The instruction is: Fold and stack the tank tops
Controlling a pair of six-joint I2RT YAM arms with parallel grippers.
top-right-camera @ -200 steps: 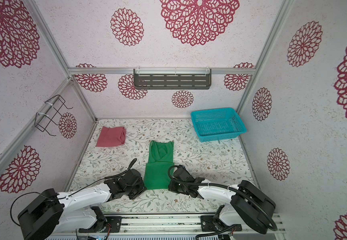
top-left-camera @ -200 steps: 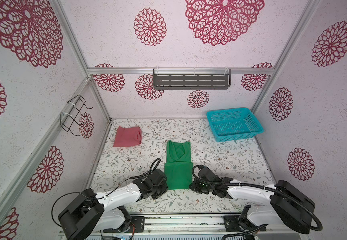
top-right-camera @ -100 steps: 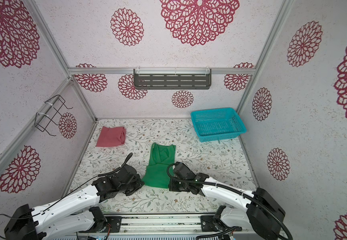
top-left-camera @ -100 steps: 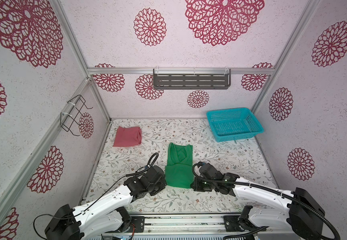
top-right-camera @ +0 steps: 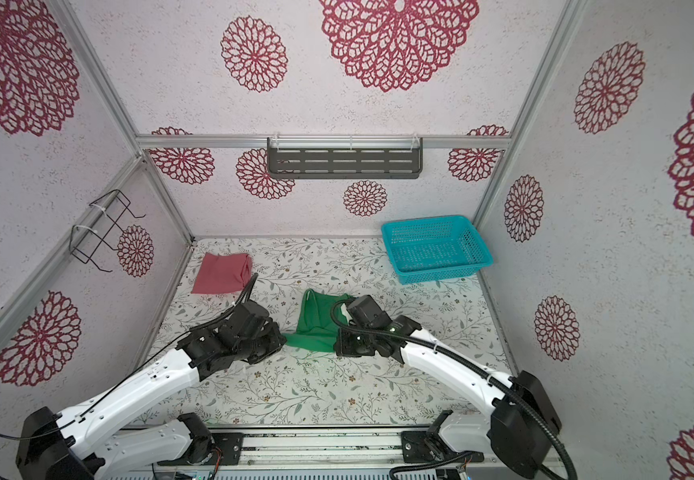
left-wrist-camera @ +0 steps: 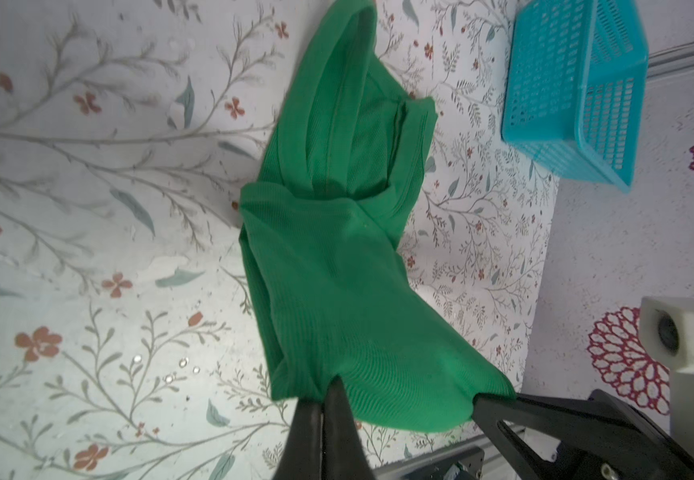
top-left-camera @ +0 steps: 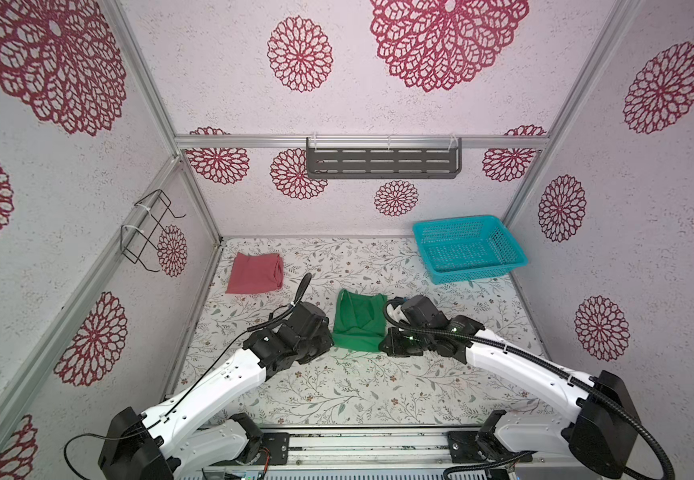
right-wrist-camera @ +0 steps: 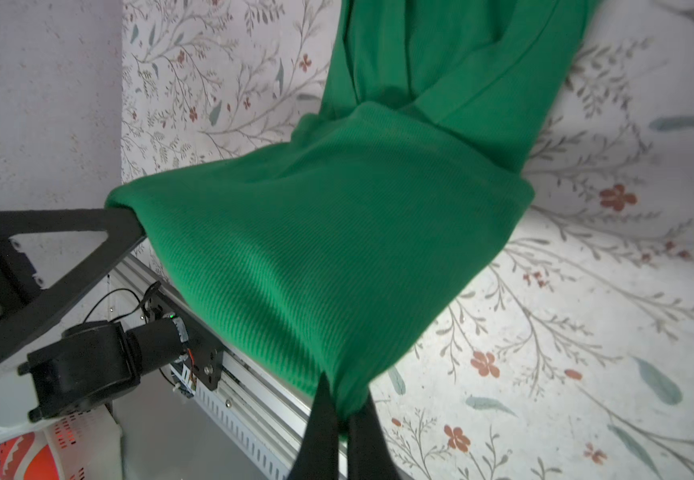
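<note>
Green tank top (top-left-camera: 357, 326): at the middle of the table (top-left-camera: 337, 386), held at its near hem by both claws.

- Left claw (left-wrist-camera: 330, 392): fingers pressed together, pinching the left corner of the hem.
- Right claw (right-wrist-camera: 341, 399): fingers pressed together, pinching the right corner of the hem.
- Hem: pulled taut between the two claws. Both wrist views show it lifted off the table, with the cloth sagging a little between the corners.
- Body of the garment: ribbed cloth, folded narrow. It slopes from the raised hem down to the table.
- Strap end: lies on the table on the far side, pointing toward the back wall, with the neck opening showing.

Pink tank top (top-left-camera: 255, 272): folded to a flat rectangle at the far left of the table. It lies well apart from the green one, and neither claw touches it.

Basket (top-left-camera: 474, 272): turquoise mesh, in the far right corner of the table, upright, with nothing visible inside.

Shelf (top-left-camera: 382, 164): grey and slotted, fixed to the back wall.

Wire rack (top-left-camera: 145, 232): black, fixed to the left wall.
</note>
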